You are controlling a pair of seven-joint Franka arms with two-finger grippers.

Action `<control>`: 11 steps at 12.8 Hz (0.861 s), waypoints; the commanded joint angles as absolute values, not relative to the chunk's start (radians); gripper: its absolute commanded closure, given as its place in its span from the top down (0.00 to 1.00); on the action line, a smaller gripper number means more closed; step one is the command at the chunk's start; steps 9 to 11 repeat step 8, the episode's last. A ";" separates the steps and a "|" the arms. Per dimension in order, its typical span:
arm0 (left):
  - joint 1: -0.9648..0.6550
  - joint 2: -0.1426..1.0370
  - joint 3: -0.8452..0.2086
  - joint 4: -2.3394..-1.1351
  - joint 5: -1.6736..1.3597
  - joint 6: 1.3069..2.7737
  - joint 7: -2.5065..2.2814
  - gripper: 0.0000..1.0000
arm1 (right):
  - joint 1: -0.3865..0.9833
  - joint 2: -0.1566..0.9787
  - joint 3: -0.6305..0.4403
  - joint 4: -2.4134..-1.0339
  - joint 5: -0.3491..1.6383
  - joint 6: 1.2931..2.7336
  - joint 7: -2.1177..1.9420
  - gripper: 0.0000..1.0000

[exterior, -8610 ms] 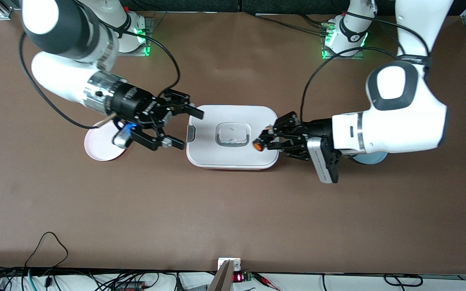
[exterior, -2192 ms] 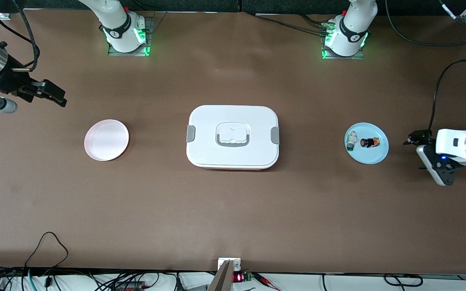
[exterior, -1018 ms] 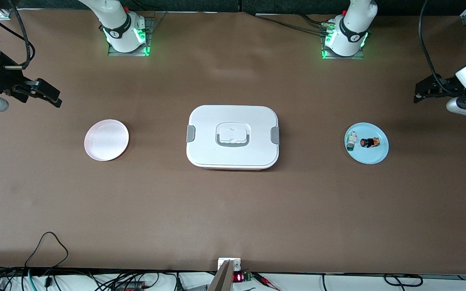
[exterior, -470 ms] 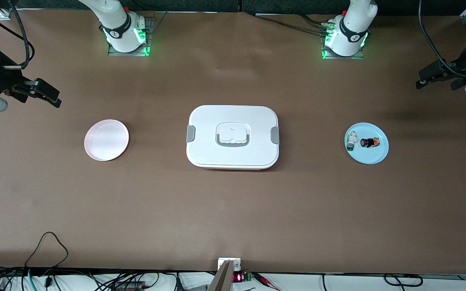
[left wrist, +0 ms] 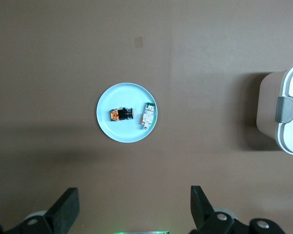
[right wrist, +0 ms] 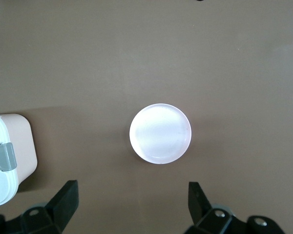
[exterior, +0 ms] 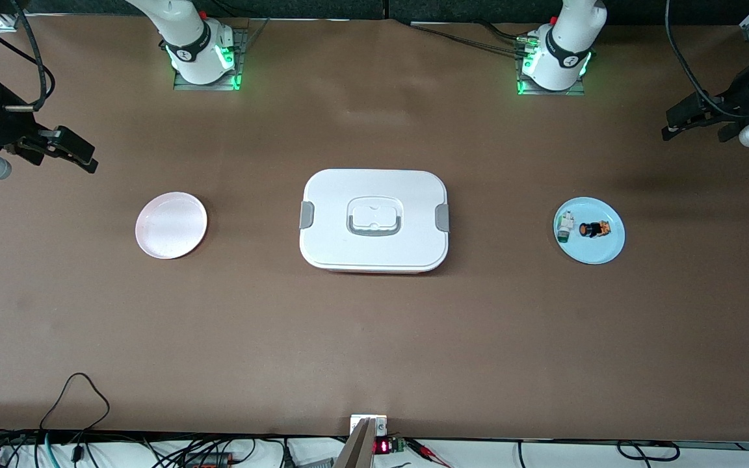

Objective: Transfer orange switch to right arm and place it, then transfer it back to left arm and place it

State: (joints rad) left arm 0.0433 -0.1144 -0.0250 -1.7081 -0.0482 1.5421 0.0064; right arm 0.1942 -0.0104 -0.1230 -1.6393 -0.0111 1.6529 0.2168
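One orange switch [exterior: 592,229] lies flat, its orange face away from the box [exterior: 374,220].

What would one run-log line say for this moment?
switch: on blue plate | box: mid-table | left gripper: open, high | right gripper: open, high

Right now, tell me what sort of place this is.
Probably a robotics lab bench: two arm bases bolted to a brown table, loose cables along its edge, and a white box between two small plates.

Pink plate [exterior: 171,225] toward the right arm's end — blue plate [exterior: 610,249] bearing a green-tipped white part [exterior: 565,227].
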 commanded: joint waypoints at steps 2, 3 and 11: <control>0.038 -0.135 -0.014 -1.718 -0.029 1.559 0.000 1.00 | 0.189 -0.003 -0.123 -1.620 -0.002 1.646 0.218 0.99; 0.041 -0.132 -0.014 -1.717 -0.029 1.566 0.020 1.00 | 0.189 -0.003 -0.123 -1.620 -0.002 1.646 0.219 0.99; 0.048 -0.133 -0.014 -1.700 0.022 1.582 0.080 1.00 | 0.189 -0.008 -0.138 -1.618 -0.002 1.638 0.213 0.99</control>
